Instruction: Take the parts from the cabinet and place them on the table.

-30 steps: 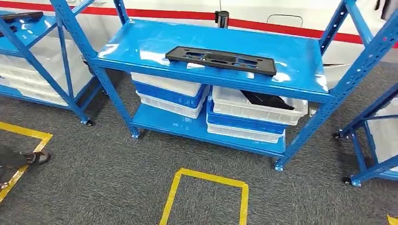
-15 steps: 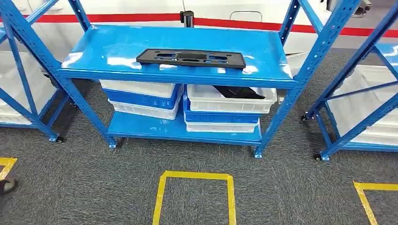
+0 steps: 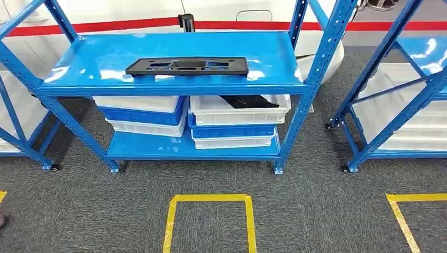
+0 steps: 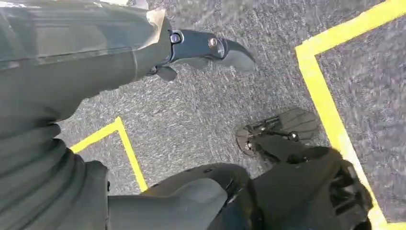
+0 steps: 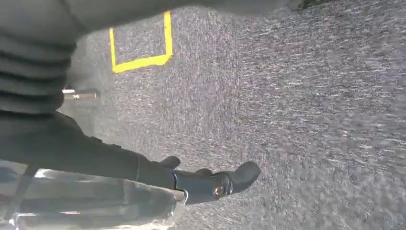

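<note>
The left hand (image 4: 201,48) hangs over grey carpet with nothing in it, a dark finger (image 4: 234,51) stretched out straight; the remaining fingers are hidden behind the grey cover, so how far apart they lie cannot be told. The right hand (image 5: 210,184) likewise hangs above the carpet, empty, one dark finger (image 5: 242,175) extended and the others out of sight.

The part (image 3: 187,66) is a long, flat black plastic panel with several cut-out openings along its length. It lies flat on the top shelf of the blue metal cabinet (image 3: 168,47), near the front edge and roughly centred.

On the cabinet's lower shelf stand two stacks of trays, white and blue alternating: the left stack (image 3: 145,116) and the right stack (image 3: 234,126). The top white tray of the right stack holds another black piece (image 3: 248,101) (its shape is mostly hidden under the shelf above). A short black post (image 3: 186,22) stands behind the cabinet against a white wall with a red stripe. More blue racks flank it, the one on the right (image 3: 406,100) carrying white bins. Yellow tape (image 3: 208,211) outlines a square on the carpet in front of the cabinet.
</note>
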`<state>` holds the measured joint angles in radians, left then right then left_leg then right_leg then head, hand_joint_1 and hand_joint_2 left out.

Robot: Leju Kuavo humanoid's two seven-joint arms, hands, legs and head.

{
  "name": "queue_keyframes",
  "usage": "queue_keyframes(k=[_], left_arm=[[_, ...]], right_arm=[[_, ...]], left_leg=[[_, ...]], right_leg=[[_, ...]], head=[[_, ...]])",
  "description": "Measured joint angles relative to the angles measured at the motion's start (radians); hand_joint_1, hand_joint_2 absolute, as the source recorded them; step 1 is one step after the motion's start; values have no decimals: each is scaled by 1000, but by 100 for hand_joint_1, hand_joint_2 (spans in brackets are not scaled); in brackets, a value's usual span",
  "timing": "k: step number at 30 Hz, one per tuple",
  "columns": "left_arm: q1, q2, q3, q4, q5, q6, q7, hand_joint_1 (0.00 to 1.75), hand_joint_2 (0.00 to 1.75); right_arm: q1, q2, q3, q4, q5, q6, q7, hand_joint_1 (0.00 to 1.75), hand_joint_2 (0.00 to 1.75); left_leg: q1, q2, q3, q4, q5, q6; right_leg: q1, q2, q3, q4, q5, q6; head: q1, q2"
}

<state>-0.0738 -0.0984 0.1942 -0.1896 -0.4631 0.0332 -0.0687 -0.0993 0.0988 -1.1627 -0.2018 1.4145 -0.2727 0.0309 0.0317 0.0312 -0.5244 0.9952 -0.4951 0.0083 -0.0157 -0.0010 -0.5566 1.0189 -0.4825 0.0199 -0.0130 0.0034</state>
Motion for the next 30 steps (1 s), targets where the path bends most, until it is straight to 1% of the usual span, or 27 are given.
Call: queue_keyframes(k=[3,5,6,7,9,13,16,21,30], left_arm=[[1,0,1,0,-1,-2,3,0,175],[0,0,1,0,-1,-3,3,0,175],[0,0,2,0,-1,-3,3,0,175],[0,0,2,0,-1,1,3,0,175],[0,0,4,0,-6,8,2,0,175],[1,2,8,0,-10,10,5,0,175],[8,6,8,-4,6,10,6,0,175],[24,14,-5,-17,55,6,13,0,175],[61,31,-35,-51,142,0,24,0,175]], right_arm=[[-1,1,0,0,-8,9,0,0,0],[-1,1,0,0,-10,11,0,0,0],[-1,1,0,0,-10,12,0,0,175],[-1,1,0,0,-10,15,0,0,175],[-1,0,0,0,-11,22,-2,0,175],[0,-1,11,0,-20,33,-1,0,175],[13,-6,72,-3,-82,44,3,0,175],[33,-14,167,-16,-221,67,3,0,175],[76,-31,373,-48,-478,111,-2,0,175]], left_leg=[[1,0,0,-1,2,-2],[1,0,0,-1,4,-5],[1,0,0,-1,4,-6],[1,0,0,-2,4,-7],[0,0,0,-2,3,-16],[-5,0,1,-2,2,-18],[-9,0,1,-1,1,-18],[-12,0,1,0,1,-17],[-14,0,1,0,0,-16]], right_leg=[[0,0,-1,0,0,0],[1,0,-1,0,0,0],[1,0,-1,0,0,0],[2,0,-1,0,0,0],[2,0,-1,0,0,0],[2,0,-2,0,0,0],[-1,0,-2,0,0,1],[-5,0,-1,0,0,1],[-7,0,-2,0,0,1]], head=[[0,0],[0,0],[0,0],[0,0],[0,0],[0,0],[0,0],[0,0],[0,0]])
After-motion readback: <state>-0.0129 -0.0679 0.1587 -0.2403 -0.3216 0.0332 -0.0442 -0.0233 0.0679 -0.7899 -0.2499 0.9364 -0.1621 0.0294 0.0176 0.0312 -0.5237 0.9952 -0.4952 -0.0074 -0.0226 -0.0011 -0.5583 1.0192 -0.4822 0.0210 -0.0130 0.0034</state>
